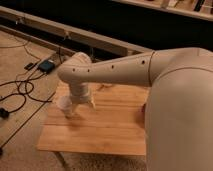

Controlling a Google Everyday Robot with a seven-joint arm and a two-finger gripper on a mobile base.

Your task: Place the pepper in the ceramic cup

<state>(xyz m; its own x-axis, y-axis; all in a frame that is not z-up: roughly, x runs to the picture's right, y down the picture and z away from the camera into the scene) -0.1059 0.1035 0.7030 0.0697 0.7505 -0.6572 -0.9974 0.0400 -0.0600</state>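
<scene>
Camera view: gripper (76, 106) spread wide, holding nothing, touching or just beside white cup (64, 104), 9 o'clock on table (110, 131). Pepper (143, 107) possibly reddish sliver at 3 o'clock, beside arm. Risk: fingers tip cup.

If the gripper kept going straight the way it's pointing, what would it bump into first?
The gripper points down over the wooden table. It would probably meet the white ceramic cup just below it first, or else the table right beside the cup. Depth is unclear here.
</scene>
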